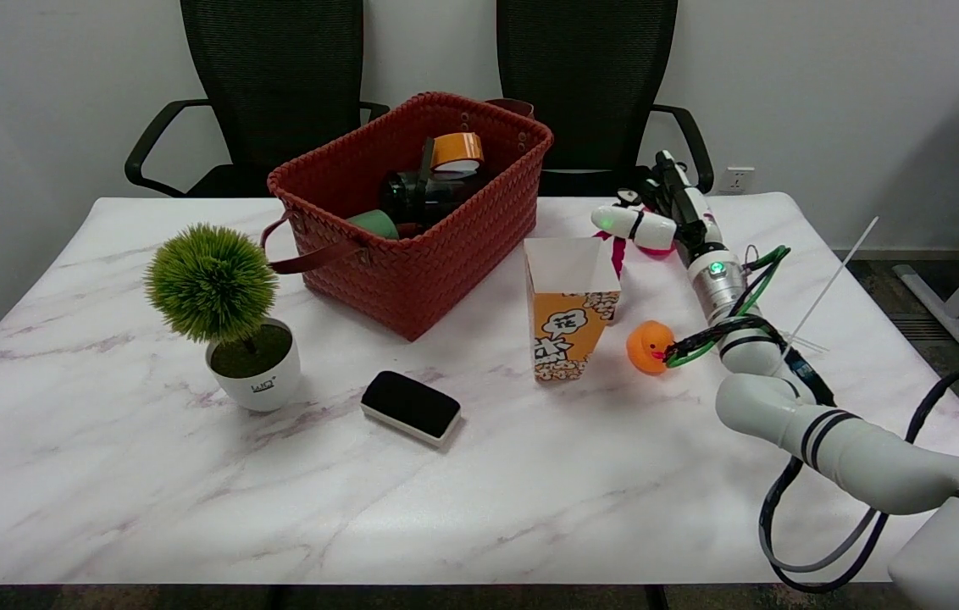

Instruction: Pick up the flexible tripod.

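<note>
The flexible tripod shows as magenta pieces behind the popcorn box. My right hand is at the far right of the table, to the right of the tripod. Its dark fingers point about level, toward the back of the table. From this angle I cannot make out whether the fingers are closed around the tripod or whether it is off the table.
An orange popcorn box stands just in front of the tripod, with an orange rubber duck beside my forearm. A red woven basket holding tape and dark items, a potted plant and a black eraser lie further left.
</note>
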Controlling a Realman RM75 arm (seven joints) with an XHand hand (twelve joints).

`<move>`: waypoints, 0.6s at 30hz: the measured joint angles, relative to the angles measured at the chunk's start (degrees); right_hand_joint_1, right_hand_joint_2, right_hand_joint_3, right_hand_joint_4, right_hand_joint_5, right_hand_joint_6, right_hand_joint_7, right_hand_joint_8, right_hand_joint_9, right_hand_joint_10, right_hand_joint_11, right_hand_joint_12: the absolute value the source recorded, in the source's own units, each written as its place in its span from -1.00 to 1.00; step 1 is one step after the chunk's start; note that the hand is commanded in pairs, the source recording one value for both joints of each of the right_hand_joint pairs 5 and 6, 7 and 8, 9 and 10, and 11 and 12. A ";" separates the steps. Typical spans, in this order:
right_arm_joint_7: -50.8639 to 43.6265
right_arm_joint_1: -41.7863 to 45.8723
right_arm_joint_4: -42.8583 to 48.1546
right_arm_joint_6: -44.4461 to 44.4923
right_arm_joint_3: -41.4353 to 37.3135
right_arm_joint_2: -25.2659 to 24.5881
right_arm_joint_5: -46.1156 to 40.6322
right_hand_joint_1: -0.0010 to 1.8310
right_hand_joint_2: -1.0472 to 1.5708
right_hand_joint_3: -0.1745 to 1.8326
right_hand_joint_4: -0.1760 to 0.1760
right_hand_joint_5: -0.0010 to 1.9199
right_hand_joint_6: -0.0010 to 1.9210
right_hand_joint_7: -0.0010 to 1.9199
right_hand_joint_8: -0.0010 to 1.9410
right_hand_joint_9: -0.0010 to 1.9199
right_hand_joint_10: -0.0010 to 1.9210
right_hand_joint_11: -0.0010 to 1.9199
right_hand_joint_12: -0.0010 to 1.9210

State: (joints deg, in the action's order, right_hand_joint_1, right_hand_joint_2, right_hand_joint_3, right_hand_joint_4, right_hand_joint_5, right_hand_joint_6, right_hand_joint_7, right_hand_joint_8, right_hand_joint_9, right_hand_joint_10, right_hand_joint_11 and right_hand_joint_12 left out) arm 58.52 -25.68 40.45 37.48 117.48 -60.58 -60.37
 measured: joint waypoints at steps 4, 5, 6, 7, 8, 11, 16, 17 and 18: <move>0.01 -0.11 -0.28 -0.30 0.14 -0.33 0.03 0.08 0.00 -1.00 0.00 -1.00 -1.00 -0.90 -0.90 -0.77 -0.77 -0.74 -0.74; 0.01 -0.15 -0.33 -0.39 0.18 -0.43 0.04 0.08 0.00 -1.00 0.00 -1.00 -1.00 -0.90 -0.90 -0.77 -0.77 -0.74 -0.74; 0.01 -0.19 -0.39 -0.45 0.21 -0.51 0.05 0.08 0.00 -1.00 0.00 -1.00 -1.00 -0.90 -0.90 -0.77 -0.77 -0.74 -0.74; 0.01 -0.22 -0.43 -0.52 0.23 -0.59 0.07 0.08 0.00 -1.00 0.00 -1.00 -1.00 -0.90 -0.90 -0.77 -0.77 -0.74 -0.74; 0.01 -0.24 -0.49 -0.60 0.26 -0.67 0.09 0.08 0.01 -1.00 0.00 -1.00 -1.00 -0.90 -0.90 -0.76 -0.76 -0.74 -0.74; 0.01 -0.26 -0.59 -0.80 0.31 -0.87 0.12 0.08 0.01 -1.00 0.00 -1.00 -1.00 -0.90 -0.90 -0.76 -0.76 -0.74 -0.74; 0.01 -0.39 -0.75 -1.25 0.53 -1.23 0.15 0.07 0.01 -1.00 0.00 -1.00 -1.00 -0.88 -0.88 -0.76 -0.76 -0.74 -0.74; 0.01 -0.40 -0.77 -1.33 0.57 -1.29 0.15 0.07 0.01 -1.00 0.00 -1.00 -1.00 -0.88 -0.88 -0.75 -0.75 -0.74 -0.74; 0.01 -0.41 -0.79 -1.40 0.61 -1.35 0.16 0.07 0.01 -1.00 0.00 -1.00 -1.00 -0.88 -0.88 -0.75 -0.75 -0.74 -0.74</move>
State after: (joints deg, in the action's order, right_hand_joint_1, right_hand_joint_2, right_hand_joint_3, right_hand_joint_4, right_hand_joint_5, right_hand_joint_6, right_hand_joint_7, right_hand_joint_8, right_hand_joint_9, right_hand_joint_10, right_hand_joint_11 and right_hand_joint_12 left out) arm 58.53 -26.08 39.65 36.08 118.09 -61.93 -60.21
